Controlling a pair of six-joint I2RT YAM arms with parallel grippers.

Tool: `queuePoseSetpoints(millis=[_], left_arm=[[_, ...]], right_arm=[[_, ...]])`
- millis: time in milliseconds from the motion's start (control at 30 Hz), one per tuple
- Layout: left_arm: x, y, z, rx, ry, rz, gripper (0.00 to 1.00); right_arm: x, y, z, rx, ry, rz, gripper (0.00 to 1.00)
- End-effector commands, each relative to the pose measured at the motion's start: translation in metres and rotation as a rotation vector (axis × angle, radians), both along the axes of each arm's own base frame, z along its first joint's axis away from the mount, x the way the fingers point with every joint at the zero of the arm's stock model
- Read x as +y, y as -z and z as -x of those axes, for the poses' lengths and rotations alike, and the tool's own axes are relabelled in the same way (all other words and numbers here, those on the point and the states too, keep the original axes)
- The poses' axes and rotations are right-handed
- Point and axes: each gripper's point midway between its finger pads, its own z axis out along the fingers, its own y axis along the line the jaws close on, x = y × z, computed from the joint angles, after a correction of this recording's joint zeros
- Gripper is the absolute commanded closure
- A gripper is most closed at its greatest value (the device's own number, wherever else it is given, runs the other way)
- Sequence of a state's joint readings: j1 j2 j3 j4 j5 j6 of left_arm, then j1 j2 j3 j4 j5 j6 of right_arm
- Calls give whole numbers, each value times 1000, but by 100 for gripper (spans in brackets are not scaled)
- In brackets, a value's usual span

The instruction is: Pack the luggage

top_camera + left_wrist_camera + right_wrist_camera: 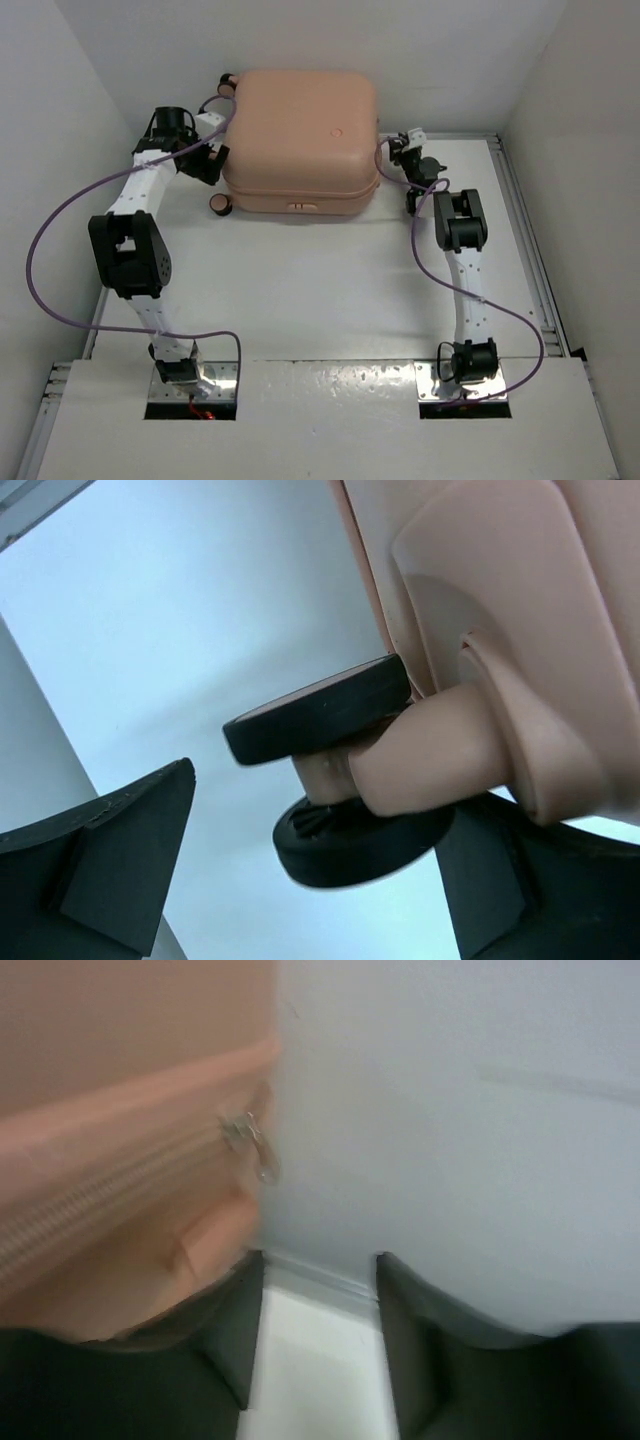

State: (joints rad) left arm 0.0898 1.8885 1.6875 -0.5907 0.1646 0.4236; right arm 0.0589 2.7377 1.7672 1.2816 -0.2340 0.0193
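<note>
Left hand (325,805), released, flanks a luggage (500,600) wheel (320,712); released right hand (320,1270) alone sees the zipper pull (258,1147).

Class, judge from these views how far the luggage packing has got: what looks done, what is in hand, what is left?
Done: the luggage lies shut. In hand: nothing is held; the left gripper stands open at a wheel, the right gripper open beside the zip pull. Left: probably only pulling the arms away, though whether it is zipped all round does not show.
</note>
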Motion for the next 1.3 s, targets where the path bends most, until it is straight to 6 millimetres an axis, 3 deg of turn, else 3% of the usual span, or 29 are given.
queuePoseSetpoints(millis=[0, 33, 67, 100, 133, 200, 233, 267, 333, 400, 433, 467, 500, 533, 567, 600, 633, 667, 700, 733, 767, 867, 967, 1000, 1033, 1067, 1100, 1167, 1267], left_arm=[[22, -178, -61, -634, -208, 42, 0], [21, -184, -59, -644, -199, 46, 0], [17, -194, -55, -662, -182, 54, 0], [13, -201, -52, -674, -161, 64, 0], [-11, -215, -47, -698, -52, 74, 0], [-48, -225, -38, -707, 72, 48, 0], [-66, -226, -32, -701, 142, 19, 0], [-107, -220, -26, -676, 239, 34, 0], [-164, -221, -9, -638, 343, 58, 0], [-196, -211, -3, -598, 376, 57, 0], [-210, -212, -1, -593, 383, 66, 0], [-233, -208, 6, -578, 397, 74, 0], [-244, -207, 5, -573, 395, 89, 0], [-258, -206, -1, -559, 400, 112, 0], [-273, -198, 1, -514, 387, 159, 0], [-283, -194, -2, -491, 383, 185, 0], [-293, -191, -4, -472, 384, 215, 0], [-312, -188, -12, -449, 364, 281, 0], [-327, -185, -11, -423, 384, 325, 0], [-339, -184, -12, -414, 395, 363, 0], [-363, -180, -8, -390, 401, 412, 0], [-409, -156, 4, -354, 395, 422, 0], [-439, -128, 15, -315, 395, 411, 0], [-457, -108, 19, -296, 408, 398, 0], [-461, -115, 22, -313, 407, 400, 0], [-469, -93, 19, -305, 400, 350, 0], [-483, -93, 26, -340, 425, 299, 0], [-483, -69, 19, -384, 351, 162, 0], [-470, -75, 15, -407, 243, 170, 0]], right_arm=[[-34, -56, 13, -104, 108, -22, 67], [-34, -57, 16, -96, 109, -21, 90], [-35, -84, 20, -131, 107, -26, 93], [-35, -75, 27, -105, 95, -21, 93], [-35, -89, 37, -132, 93, -19, 85], [-35, -82, 50, -111, 90, -19, 65], [-39, -85, 60, -94, 92, -31, 65], [-41, -82, 71, -56, 92, -34, 64], [-47, -75, 92, 16, 110, -74, 61], [-51, -101, 104, 57, 122, -117, 61], [-52, -78, 118, 138, 131, -127, 61], [-54, -96, 127, 165, 138, -134, 58], [-56, -94, 133, 195, 159, -154, 56], [-58, -62, 151, 309, 176, -160, 51], [-76, -82, 161, 317, 226, -170, 38], [-84, -71, 171, 367, 261, -183, 33], [-86, -49, 185, 465, 282, -184, 32], [-100, -58, 196, 468, 326, -197, 32], [-105, -49, 213, 560, 349, -209, 32], [-106, -62, 222, 559, 349, -216, 32], [-116, -48, 245, 667, 380, -206, 30], [-118, -47, 284, 747, 363, -186, 32], [-108, -42, 315, 780, 286, -181, 35], [-104, -57, 324, 753, 243, -184, 35], [-101, -47, 334, 787, 230, -192, 37], [-97, -45, 339, 801, 211, -212, 39], [-97, -46, 345, 799, 212, -229, 40], [-90, -47, 356, 813, 180, -243, 40], [-88, -64, 356, 766, 166, -316, 38]])
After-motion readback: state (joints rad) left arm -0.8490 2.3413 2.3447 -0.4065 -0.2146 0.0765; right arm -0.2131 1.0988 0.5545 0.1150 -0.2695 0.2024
